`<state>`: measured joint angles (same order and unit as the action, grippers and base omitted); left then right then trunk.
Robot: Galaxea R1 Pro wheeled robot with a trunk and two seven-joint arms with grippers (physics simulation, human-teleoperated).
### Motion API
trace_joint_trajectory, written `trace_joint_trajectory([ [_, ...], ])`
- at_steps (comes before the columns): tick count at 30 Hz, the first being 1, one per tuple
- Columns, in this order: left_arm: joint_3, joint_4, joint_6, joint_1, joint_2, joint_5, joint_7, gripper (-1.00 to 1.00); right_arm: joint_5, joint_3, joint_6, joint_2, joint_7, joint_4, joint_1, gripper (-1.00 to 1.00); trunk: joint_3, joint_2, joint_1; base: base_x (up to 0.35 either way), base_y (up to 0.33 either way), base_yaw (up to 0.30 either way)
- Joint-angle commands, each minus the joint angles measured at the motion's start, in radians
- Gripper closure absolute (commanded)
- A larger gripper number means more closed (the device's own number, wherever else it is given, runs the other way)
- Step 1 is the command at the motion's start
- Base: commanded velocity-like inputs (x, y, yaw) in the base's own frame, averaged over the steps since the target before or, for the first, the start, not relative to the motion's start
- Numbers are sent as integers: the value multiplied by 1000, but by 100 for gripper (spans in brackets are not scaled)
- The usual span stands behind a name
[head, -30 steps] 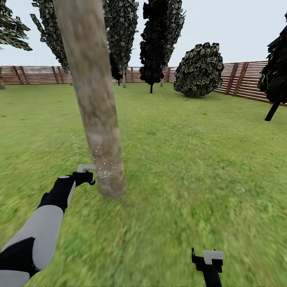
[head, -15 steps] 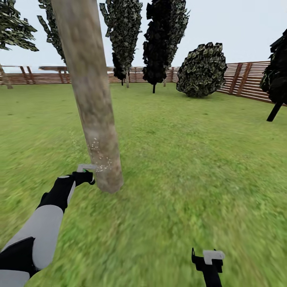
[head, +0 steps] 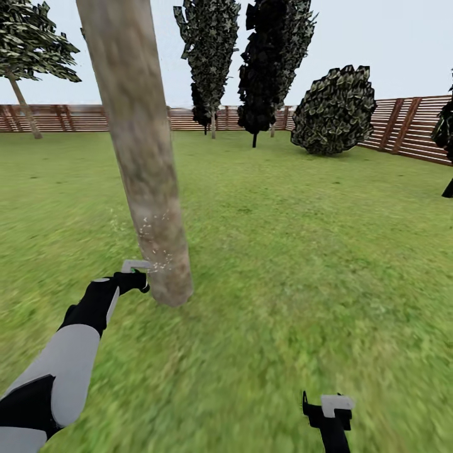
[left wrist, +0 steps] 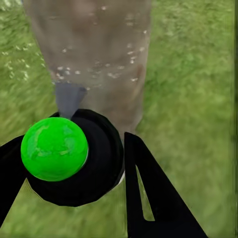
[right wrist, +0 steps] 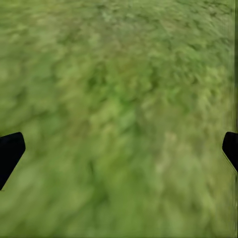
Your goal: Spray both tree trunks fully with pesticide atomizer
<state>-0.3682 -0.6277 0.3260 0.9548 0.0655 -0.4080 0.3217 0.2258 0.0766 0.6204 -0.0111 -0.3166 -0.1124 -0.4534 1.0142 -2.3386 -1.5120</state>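
The left gripper has its jaws clenched on the black, green-capped pesticide atomizer, aimed at the thick pale grey-brown tree trunk. Whitish pesticide specks dot only its base, so coverage looks partial and the second tree remains. The right gripper hangs over grass, jaws released and empty.

Tree trunk cut off by top edge of head view; crown out of frame. In left wrist view trunk likewise cut at upper edge.
Atomizer body hidden beneath own green cap; nozzle outline blurred.
Left gripper too small in head view to judge grip.
Right gripper cut by lower edge of head view; fingertips clipped at both side edges of right wrist view.
Grass heavily blurred.
Pesticide specks too fine to judge coverage.
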Motion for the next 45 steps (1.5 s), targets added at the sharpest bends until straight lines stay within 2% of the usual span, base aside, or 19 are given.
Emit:
trace_joint_trajectory([
  [1, -6, -2, 4, 1, -1, -10, 10, 100, 10, 8, 2, 0, -2, 1, -1, -100, 1, 0, 0, 1, -272, 0],
  [8, -9, 3, 2, -5, 1, -10, 9, 100, 10, 8, 2, 0, -2, 0, -1, -100, 1, 0, 0, 14, -273, 25],
  [16, -11, 15, -2, -11, 10, -11, 7, 100, 10, 8, 2, 2, -2, 0, -1, -100, 1, 0, 0, 104, -274, 240],
  [26, -10, 17, -3, -18, 6, -10, -7, 100, 10, 8, 2, 0, -3, 1, -1, -100, 1, 0, 0, 132, -274, 8],
  [30, -17, 17, -8, -65, 12, -12, -7, 100, 10, 8, 2, 0, -3, 1, -1, -100, 1, 0, 0, 116, -273, 0],
  [32, -36, 17, -11, -89, 16, -12, -13, 100, 10, 8, 2, 0, -3, 1, -1, -100, 1, 0, 0, 99, -273, 0],
  [36, -57, 17, -27, -118, 18, -12, -71, 100, 10, 8, 2, 0, -2, 1, -1, -100, 1, 0, 0, 63, -273, 82],
  [39, -60, 30, -78, -149, 15, -10, -110, 100, 10, 8, 2, 0, -2, 2, -1, -100, 1, 0, 0, 48, -273, 247],
  [43, -61, 62, -89, -166, 15, -9, -114, 100, 10, 8, 2, 0, -2, 2, -1, -100, 1, 0, 0, 103, -268, 275],
  [44, -61, 71, -111, -187, 12, 8, -115, 100, 12, 7, 2, 0, -1, 2, -1, -100, 1, 0, 0, 220, -209, 278],
  [45, -61, 73, -123, -189, 11, 12, -115, 100, 12, 7, 2, 0, -1, 2, -1, -100, 1, 0, 0, 234, -199, 278],
])
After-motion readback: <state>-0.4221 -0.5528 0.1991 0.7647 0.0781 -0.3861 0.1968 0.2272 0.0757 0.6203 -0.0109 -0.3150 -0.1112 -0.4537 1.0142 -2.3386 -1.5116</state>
